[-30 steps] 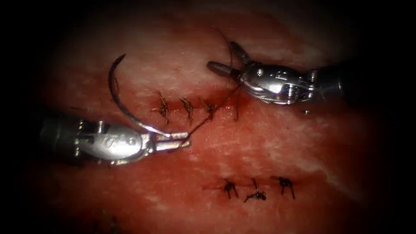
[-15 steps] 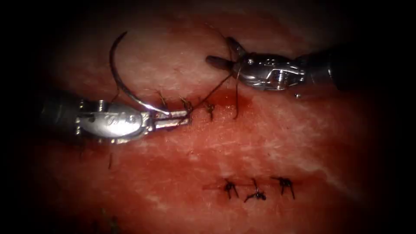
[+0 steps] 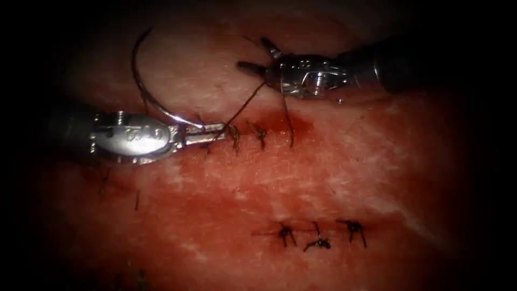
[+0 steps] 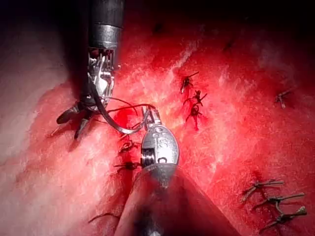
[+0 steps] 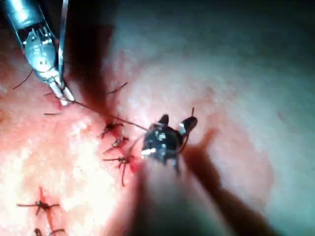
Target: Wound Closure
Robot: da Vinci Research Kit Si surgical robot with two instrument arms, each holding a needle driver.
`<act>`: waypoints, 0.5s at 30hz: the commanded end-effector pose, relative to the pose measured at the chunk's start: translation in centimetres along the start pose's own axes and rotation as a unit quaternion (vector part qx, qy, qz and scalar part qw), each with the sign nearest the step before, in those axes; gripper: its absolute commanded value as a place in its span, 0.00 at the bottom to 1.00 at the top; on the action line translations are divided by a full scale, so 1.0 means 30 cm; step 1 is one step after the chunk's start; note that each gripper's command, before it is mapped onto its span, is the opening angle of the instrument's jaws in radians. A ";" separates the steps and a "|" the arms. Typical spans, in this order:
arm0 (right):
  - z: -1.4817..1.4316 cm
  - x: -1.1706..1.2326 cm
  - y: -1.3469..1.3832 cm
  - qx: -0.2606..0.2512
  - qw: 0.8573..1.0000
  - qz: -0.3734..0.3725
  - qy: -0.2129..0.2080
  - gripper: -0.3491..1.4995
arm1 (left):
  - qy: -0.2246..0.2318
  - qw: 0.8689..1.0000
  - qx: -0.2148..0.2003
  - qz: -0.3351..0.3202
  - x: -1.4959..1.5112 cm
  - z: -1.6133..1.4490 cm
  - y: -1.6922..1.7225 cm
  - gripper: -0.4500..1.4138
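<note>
Left tool (image 3: 218,129) shaft lost in dark at edge; needle (image 3: 141,81) tip too faint to place.

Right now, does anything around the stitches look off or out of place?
Nothing stands out. The left tool holds the needle near its tail end, clear of the tissue. The thread runs from there to the right tool, jaws open. A patch of red fluid sits by the cut.
</note>
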 end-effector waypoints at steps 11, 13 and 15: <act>0.0031 -0.0011 0.0014 -0.045 0.992 -0.070 -0.090 0.85 | -0.006 1.000 0.000 0.000 -0.005 0.002 0.001 0.00; 0.0029 -0.0012 0.0015 -0.048 0.991 -0.083 -0.097 0.85 | -0.006 1.000 0.000 0.000 -0.005 0.002 0.001 0.00; 0.0029 -0.0015 0.0011 -0.055 0.989 -0.086 -0.104 0.86 | -0.006 1.000 0.001 0.000 -0.005 0.002 0.002 0.00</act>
